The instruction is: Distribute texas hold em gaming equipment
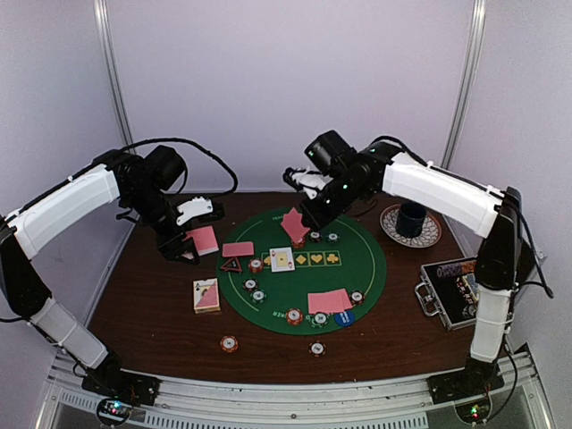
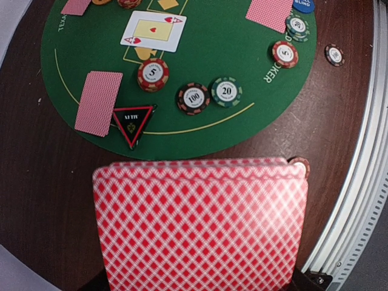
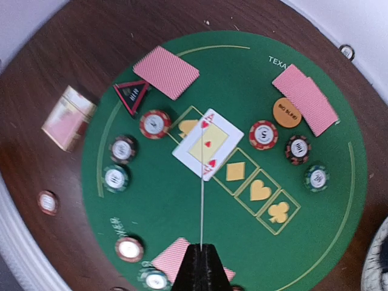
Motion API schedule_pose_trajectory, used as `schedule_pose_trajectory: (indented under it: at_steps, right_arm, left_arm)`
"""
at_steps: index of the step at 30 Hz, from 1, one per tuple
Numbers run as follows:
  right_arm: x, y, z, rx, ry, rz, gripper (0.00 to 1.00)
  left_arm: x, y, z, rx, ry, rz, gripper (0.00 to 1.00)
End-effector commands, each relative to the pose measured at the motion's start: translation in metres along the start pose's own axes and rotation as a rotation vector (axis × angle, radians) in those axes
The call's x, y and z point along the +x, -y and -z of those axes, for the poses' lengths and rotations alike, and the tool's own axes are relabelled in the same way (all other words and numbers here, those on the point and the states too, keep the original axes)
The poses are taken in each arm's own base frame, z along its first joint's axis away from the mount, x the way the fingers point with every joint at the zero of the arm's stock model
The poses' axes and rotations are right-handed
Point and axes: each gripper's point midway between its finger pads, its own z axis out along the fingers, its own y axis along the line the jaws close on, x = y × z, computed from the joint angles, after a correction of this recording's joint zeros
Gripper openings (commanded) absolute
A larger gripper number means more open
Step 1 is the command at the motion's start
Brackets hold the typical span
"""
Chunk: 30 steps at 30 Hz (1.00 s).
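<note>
A stray chip lies on bare wood at lower centre, off the green mat where face-down cards sit. Beyond, the left gripper pinches a slightly splayed card stack. The right gripper clamps one card edge-on over the mat's top. The splayed cards could slide out and scatter.

a round green felt mat lies in the middle of the brown wooden table. on the mat, a red-edged black triangle marker sits left of a face-up white ace card, and two pink-backed playing cards lie near the front edge. a blue mug on a patterned plate stands at the back right, behind a silver-edged black case.
</note>
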Motion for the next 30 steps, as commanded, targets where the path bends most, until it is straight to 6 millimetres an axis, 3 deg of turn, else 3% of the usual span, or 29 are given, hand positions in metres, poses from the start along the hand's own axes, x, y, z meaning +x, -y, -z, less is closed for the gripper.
schedule_pose_trajectory:
  at_steps: [1,6,14,26,27,30]
  right_arm:
    - [0.022,0.031,-0.028,0.444,-0.12,0.498,0.0]
    - [0.024,0.029,-0.061,0.597,-0.152,0.732,0.0]
    - [0.03,0.034,-0.108,0.771,-0.198,0.958,0.0]
    - [0.05,0.031,-0.147,0.755,-0.245,1.006,0.0]
    - [0.052,0.031,-0.148,0.747,-0.254,1.007,0.02]
    - [0.062,0.025,-0.147,0.697,-0.277,0.994,0.39]
  left_arm:
    - [-0.001,0.0,0.008,-0.018,0.025,-0.008,0.0]
    - [0.0,0.0,0.009,-0.023,0.026,-0.009,0.0]
    - [0.001,0.001,0.009,-0.021,0.025,-0.005,0.0]
    - [0.001,0.001,0.01,-0.022,0.024,-0.005,0.0]
    - [0.001,0.001,0.01,-0.023,0.024,-0.005,0.0]
    - [0.001,0.002,0.01,-0.017,0.026,-0.005,0.0]
